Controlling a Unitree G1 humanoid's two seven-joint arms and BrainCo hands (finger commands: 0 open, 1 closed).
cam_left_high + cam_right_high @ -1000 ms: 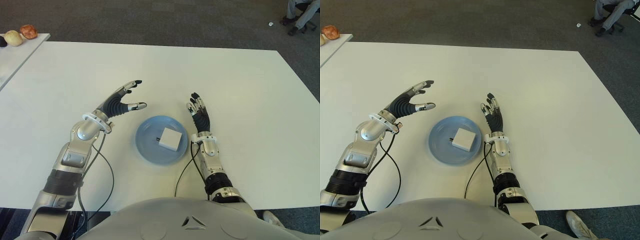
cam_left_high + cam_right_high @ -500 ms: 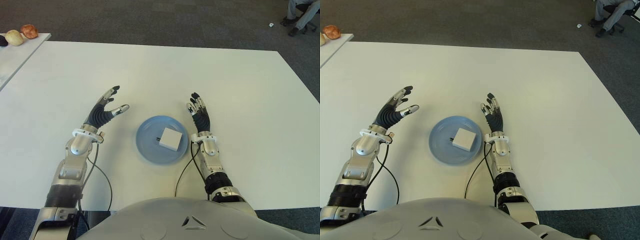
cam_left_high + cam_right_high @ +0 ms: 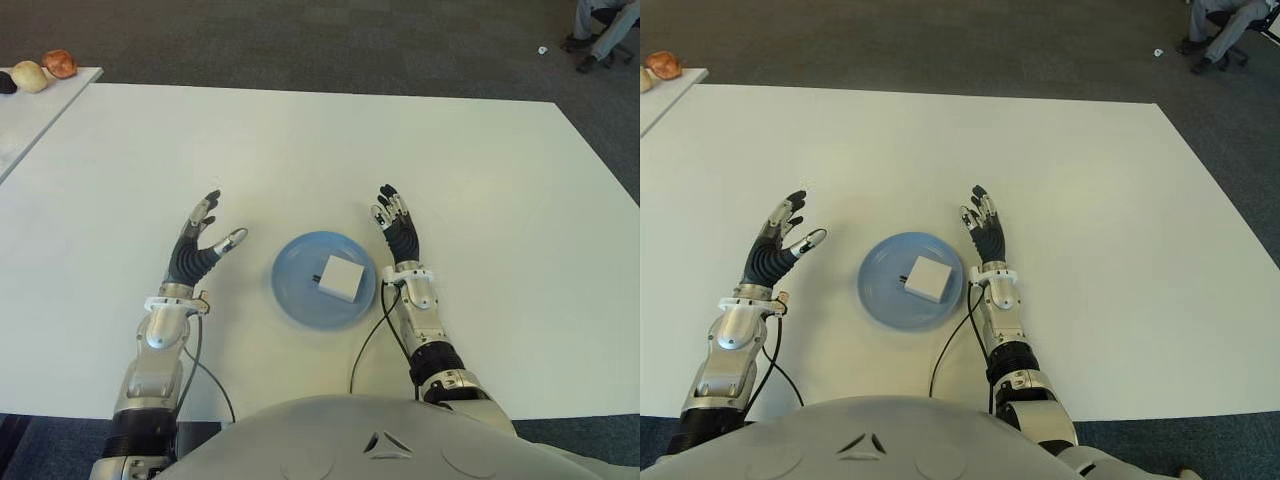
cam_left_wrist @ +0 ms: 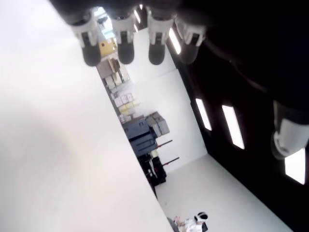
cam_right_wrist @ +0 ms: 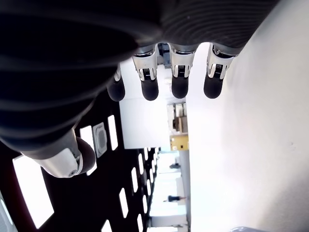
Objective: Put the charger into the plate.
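On blue plate (image 3: 295, 290), white charger (image 3: 340, 277), left robot hand (image 3: 197, 246) and right robot hand (image 3: 397, 229) flanking, fingers spread, empty.

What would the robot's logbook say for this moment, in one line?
charger: in plate | left hand: open, empty | right hand: open, beside plate

Bare table (image 3: 300, 140) all round plate (image 3: 297, 293); approach unobstructed

White table (image 3: 300, 140) — a blue plate (image 3: 297, 292) lies on it.
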